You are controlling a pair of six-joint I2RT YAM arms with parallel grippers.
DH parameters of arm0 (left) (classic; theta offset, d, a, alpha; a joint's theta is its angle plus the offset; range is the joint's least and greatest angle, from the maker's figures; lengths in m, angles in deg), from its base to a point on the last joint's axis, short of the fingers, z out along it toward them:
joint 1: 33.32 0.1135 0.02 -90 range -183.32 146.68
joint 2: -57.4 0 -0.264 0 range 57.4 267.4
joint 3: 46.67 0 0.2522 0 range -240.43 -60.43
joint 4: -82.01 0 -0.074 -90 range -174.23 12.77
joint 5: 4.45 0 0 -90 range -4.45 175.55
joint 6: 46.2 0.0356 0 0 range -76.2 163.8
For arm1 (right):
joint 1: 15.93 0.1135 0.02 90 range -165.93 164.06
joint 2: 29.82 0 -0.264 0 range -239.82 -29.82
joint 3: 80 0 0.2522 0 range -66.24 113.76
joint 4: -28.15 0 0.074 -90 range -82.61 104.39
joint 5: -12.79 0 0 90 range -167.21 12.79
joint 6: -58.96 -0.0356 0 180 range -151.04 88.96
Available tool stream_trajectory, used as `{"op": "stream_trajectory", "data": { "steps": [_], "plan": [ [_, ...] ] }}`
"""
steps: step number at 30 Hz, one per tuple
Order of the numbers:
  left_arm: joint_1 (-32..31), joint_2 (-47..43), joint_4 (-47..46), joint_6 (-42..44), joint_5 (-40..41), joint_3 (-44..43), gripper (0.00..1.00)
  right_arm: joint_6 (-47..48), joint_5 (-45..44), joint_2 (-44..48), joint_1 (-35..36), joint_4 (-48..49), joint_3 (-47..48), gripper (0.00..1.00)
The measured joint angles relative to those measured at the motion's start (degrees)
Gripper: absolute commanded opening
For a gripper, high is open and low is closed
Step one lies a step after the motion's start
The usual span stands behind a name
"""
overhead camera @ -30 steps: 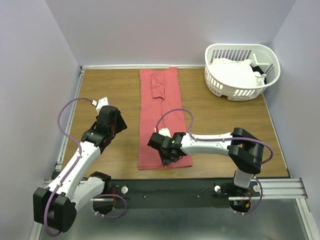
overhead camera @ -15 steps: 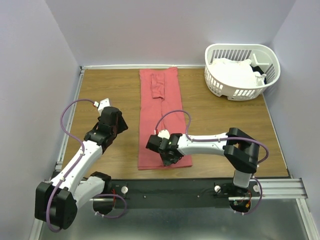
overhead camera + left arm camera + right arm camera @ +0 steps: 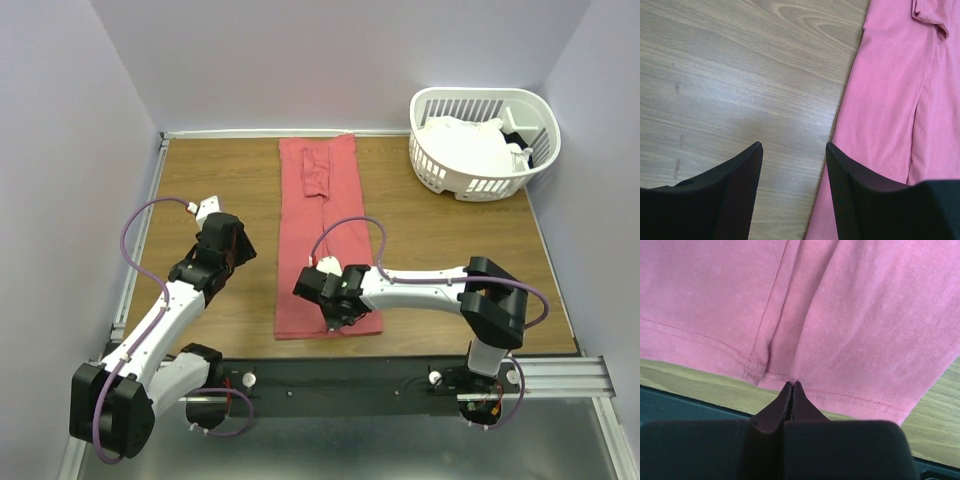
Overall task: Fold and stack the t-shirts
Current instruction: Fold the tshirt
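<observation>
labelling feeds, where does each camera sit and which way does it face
top external: above, behind bases, looking down on table, coral t-shirt; left arm, right arm show
left wrist: down at table beside the shirt; open left pincer shows
right wrist: at the shirt's near hem; right pincer shut on it
shared: all see the shirt

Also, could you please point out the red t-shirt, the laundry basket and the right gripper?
red t-shirt point(image 3: 315, 205), top view, middle of its body.
laundry basket point(image 3: 460, 185), top view, slatted front wall.
right gripper point(image 3: 791, 385), right wrist view, between closed fingertips.
</observation>
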Motion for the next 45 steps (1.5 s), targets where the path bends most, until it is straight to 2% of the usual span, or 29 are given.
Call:
{"op": "stream_trajectory", "data": {
  "steps": [9,16,18,19,23,24,25,27,28,30,36,40,45],
  "plan": [
    [0.00,0.33,-0.24,0.11,-0.02,0.00,0.61,0.04,0.33,1.49,0.00,0.13,-0.33,0.01],
    [0.00,1.11,-0.68,0.37,-0.68,0.00,0.61,0.07,2.95,1.46,0.00,2.75,-4.11,0.02],
    [0.00,1.90,-0.85,0.50,-1.31,0.00,0.61,0.07,3.56,1.46,0.02,3.45,-5.11,0.07],
    [0.00,2.21,-0.85,0.59,-1.70,0.02,0.61,0.09,3.69,1.46,0.00,3.69,-5.35,0.13],
    [-0.02,3.28,-1.53,0.70,-3.74,0.17,0.61,0.31,4.07,1.49,0.02,4.79,-5.60,0.14],
    [-0.02,3.50,-1.81,0.70,-4.66,0.33,0.61,0.42,4.09,1.55,0.02,5.07,-5.60,0.18],
    [-0.15,3.67,-2.03,0.68,-5.40,0.55,0.61,0.48,4.09,1.73,0.02,5.40,-5.64,0.27],
    [-0.39,4.00,-2.08,0.63,-6.51,0.76,0.61,0.44,4.20,2.38,0.02,5.92,-5.86,0.34],
    [-0.52,4.22,-1.92,0.59,-7.45,0.83,0.61,0.50,4.31,3.26,0.02,6.16,-6.14,0.43],
    [-0.94,4.63,-1.53,0.37,-8.92,0.83,0.62,0.15,4.31,5.09,0.02,6.32,-6.75,0.50],
    [-5.11,5.90,2.54,-0.72,-12.52,0.79,0.62,-1.73,3.80,19.34,-1.70,7.17,-13.03,0.54],
    [-9.29,7.85,5.25,-1.53,-13.60,0.42,0.62,-3.52,4.55,27.87,-8.90,7.32,-21.64,0.56],
    [-13.31,10.49,7.52,-2.60,-14.21,0.37,0.62,-4.57,6.78,33.20,-15.69,6.69,-30.80,0.58]
  ]
}}
